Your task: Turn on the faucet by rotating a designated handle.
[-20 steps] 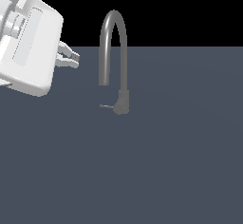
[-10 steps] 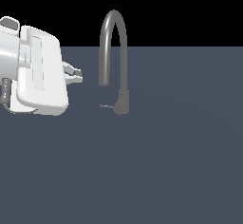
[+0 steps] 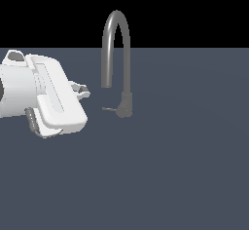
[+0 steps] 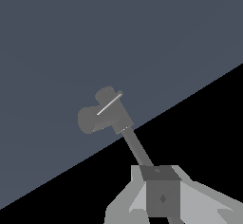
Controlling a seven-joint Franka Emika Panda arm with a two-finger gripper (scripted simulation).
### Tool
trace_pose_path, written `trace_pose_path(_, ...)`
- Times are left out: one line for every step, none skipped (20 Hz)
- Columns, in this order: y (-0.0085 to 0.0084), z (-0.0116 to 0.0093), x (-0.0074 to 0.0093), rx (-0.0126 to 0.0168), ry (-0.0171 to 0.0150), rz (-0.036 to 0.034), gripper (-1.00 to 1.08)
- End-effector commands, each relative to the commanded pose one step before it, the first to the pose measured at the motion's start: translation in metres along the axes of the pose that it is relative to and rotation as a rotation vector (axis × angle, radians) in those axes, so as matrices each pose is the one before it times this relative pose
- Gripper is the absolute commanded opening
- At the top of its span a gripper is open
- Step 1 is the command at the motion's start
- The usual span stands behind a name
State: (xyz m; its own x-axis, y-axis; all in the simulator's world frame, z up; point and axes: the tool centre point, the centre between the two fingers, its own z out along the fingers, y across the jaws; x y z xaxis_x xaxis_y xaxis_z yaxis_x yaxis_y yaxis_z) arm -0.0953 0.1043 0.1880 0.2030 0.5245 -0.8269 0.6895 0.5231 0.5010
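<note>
A flat dark slate-grey floor point(image 3: 185, 165) under a plain black background point(image 3: 194, 9)

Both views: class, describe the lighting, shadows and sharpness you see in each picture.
Exterior view: flat, even light; the tall grey gooseneck faucet casts no visible shadow on the slate-blue floor; edges are sharp. Wrist view: the thin grey handle rod shows a bright highlight; no blur.
</note>
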Motion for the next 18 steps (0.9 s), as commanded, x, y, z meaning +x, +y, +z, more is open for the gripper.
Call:
trace_pose_path(-0.00373, 0.00485, 0.00744, -0.04297, -0.00497, -0.04022, -1.00)
trace_pose_path(-0.00155, 0.00197, 0.00289, -0.01650, -0.00220, -0.01602, -1.00)
trace_pose_path(-0.00156, 0.00197, 0.00288, -0.01647, -0.00222, -0.01602, -1.00)
trace_pose_path(-0.00157, 0.00198, 0.00287, -0.01643, -0.00225, -0.01602, -1.00)
trace_pose_path(-0.00157, 0.00198, 0.00286, -0.01639, -0.00228, -0.01602, -1.00)
trace_pose_path(-0.00158, 0.00198, 0.00285, -0.01635, -0.00230, -0.01601, -1.00)
trace_pose_path(-0.00158, 0.00199, 0.00284, -0.01630, -0.00233, -0.01601, -1.00)
trace_pose_path(-0.00159, 0.00199, 0.00282, -0.01624, -0.00235, -0.01599, -1.00)
trace_pose_path(-0.00159, 0.00199, 0.00281, -0.01619, -0.00238, -0.01598, -1.00)
trace_pose_path(-0.00160, 0.00200, 0.00279, -0.01612, -0.00240, -0.01596, -1.00)
trace_pose_path(-0.00160, 0.00200, 0.00278, -0.01606, -0.00242, -0.01594, -1.00)
trace_pose_path(-0.00161, 0.00201, 0.00276, -0.01599, -0.00245, -0.01592, -1.00)
trace_pose_path(-0.00161, 0.00201, 0.00274, -0.01592, -0.00247, -0.01590, -1.00)
trace_pose_path(-0.00161, 0.00201, 0.00273, -0.01584, -0.00249, -0.01587, -1.00)
trace_pose_path(-0.00162, 0.00202, 0.00270, -0.01576, -0.00251, -0.01584, -1.00)
trace_pose_path(-0.00162, 0.00202, 0.00269, -0.01568, -0.00253, -0.01582, -1.00)
trace_pose_path(-0.00163, 0.00202, 0.00267, -0.01559, -0.00255, -0.01578, -1.00)
trace_pose_path(-0.00163, 0.00203, 0.00265, -0.01552, -0.00257, -0.01576, -1.00)
